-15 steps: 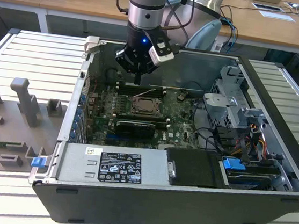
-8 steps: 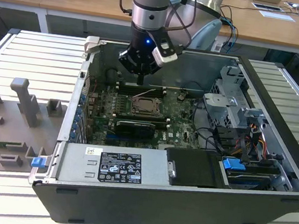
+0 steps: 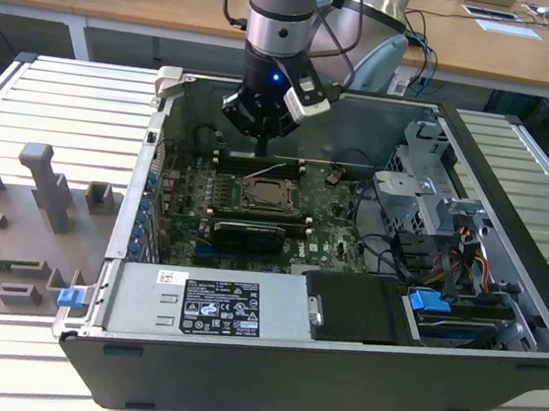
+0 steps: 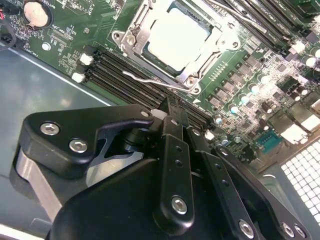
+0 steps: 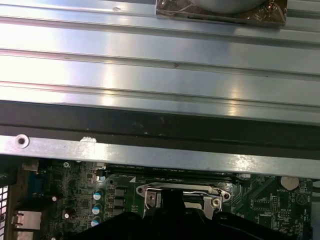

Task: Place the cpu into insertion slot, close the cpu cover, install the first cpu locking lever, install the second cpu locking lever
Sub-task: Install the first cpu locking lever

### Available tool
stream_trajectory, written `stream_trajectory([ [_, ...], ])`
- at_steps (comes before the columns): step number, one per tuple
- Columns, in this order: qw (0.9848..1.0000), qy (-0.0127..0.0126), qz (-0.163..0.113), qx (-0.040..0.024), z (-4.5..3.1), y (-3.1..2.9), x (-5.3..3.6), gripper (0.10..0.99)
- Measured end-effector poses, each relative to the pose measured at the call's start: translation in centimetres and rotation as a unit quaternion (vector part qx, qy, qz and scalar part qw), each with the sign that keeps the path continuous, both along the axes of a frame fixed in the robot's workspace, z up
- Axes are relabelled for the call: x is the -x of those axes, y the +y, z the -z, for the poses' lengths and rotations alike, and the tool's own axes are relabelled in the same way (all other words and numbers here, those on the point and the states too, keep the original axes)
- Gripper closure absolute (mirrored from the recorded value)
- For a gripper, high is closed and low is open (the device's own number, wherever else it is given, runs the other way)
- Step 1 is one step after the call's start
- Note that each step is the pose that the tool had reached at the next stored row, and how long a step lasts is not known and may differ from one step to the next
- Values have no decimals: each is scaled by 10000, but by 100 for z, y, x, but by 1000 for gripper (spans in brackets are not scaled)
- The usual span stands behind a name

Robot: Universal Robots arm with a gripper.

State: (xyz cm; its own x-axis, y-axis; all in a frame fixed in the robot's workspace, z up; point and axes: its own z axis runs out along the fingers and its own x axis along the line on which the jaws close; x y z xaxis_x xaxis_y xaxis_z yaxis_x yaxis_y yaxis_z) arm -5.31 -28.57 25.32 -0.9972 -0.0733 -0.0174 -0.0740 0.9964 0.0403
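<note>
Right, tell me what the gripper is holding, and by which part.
Nothing is visibly held. In the second wrist view the gripper hangs with its fingers together above the memory slots, beside the cpu, which sits in the insertion slot.

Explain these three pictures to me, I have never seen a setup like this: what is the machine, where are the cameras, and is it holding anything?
The machine is a single robot arm reaching down into an open computer case. The exterior view comes from a camera standing off the arm; both wrist views come from cameras riding on it. Its hand hovers beside the insertion slot on the green circuit board. In the second wrist view the pale cpu already lies in the slot, with the silver cpu cover framing it. The hand looks empty.
</note>
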Motion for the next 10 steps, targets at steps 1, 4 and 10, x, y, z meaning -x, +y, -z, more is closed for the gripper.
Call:
stream_trajectory([
  [1, 10000, 0, 0, 0, 1, 0, -4, 980],
  [4, 10000, 0, 0, 0, 1, 0, -11, 980],
  [10, 10000, 1, 3, -71, 34, -1, -55, 980],
])
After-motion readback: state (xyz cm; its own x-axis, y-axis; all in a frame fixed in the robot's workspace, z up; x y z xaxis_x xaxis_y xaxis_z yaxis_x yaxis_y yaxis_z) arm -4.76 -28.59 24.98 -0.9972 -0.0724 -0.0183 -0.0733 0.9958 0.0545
